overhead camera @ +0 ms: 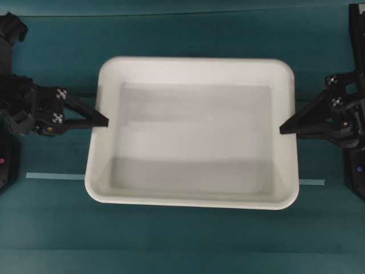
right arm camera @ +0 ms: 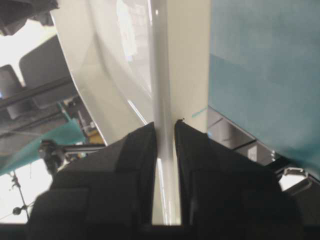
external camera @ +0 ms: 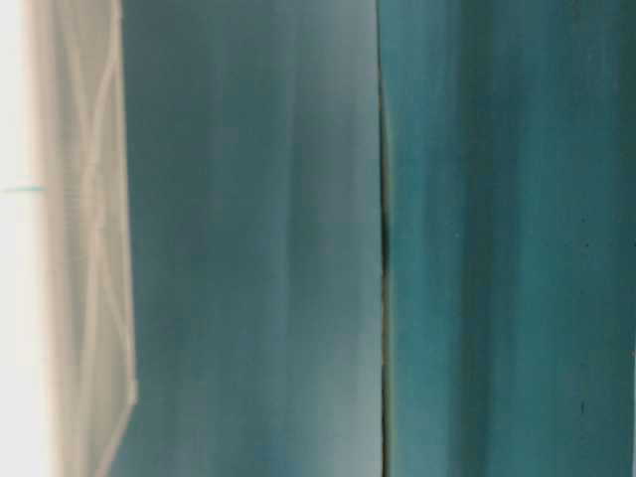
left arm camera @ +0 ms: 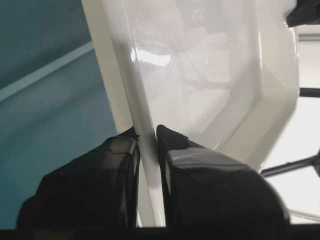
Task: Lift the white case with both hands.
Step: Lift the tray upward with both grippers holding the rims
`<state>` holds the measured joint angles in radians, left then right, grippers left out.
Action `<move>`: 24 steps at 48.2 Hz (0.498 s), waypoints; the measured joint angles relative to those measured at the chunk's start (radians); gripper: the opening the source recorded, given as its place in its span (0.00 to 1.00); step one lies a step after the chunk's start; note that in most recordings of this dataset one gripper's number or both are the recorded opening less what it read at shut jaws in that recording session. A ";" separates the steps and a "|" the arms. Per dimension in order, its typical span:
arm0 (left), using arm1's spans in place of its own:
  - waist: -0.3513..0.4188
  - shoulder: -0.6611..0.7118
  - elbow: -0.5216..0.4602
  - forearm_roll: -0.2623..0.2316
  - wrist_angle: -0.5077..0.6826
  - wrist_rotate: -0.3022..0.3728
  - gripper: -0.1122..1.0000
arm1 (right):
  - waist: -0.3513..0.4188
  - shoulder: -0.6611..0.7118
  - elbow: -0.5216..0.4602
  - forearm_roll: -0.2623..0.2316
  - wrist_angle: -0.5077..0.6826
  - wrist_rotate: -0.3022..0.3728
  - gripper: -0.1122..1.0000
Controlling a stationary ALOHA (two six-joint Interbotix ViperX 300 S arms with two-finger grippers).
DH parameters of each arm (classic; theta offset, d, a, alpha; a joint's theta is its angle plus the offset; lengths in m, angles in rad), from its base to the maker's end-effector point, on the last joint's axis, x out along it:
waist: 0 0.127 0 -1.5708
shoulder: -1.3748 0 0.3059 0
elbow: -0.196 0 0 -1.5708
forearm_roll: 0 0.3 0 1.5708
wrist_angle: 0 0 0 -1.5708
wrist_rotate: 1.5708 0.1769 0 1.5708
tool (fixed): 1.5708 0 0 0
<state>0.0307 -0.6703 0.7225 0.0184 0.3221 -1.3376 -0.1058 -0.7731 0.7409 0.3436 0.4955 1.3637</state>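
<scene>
- Teal tabletop (overhead camera: 182, 245) carries a thin pale tape strip (overhead camera: 54, 176).
- Large shallow white plastic case (overhead camera: 194, 131) is held up above mid-table.
- Left black gripper (overhead camera: 105, 121) pinches its left rim.
- Right black gripper (overhead camera: 282, 129) pinches the right rim, jaws nearly closed.

White case (overhead camera: 194, 134) held up over mid-table (overhead camera: 188, 34) in the overhead view, long side running left to right. Left gripper (overhead camera: 106, 121) clamped on the left rim, right gripper (overhead camera: 282, 129) on the right rim, directly across from each other. Rim pinched between both sets of fingers in the wrist views. Tape strip (overhead camera: 54, 176) poking out from under the case on both sides, toward the near edge. Probably the case's side at far left in the table-level view, too blurry to call.
</scene>
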 measured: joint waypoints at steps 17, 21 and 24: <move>-0.002 -0.014 -0.124 0.002 0.107 -0.003 0.18 | -0.009 0.000 -0.055 0.000 0.049 0.023 0.20; -0.002 -0.014 -0.150 0.003 0.127 -0.008 0.18 | -0.009 0.000 -0.080 0.000 0.064 0.026 0.20; 0.000 -0.015 -0.167 0.003 0.140 -0.012 0.18 | -0.011 0.000 -0.107 0.000 0.083 0.026 0.20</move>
<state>0.0307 -0.6857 0.5553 0.0215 0.4617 -1.3499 -0.1166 -0.7731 0.6335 0.3436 0.5783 1.3898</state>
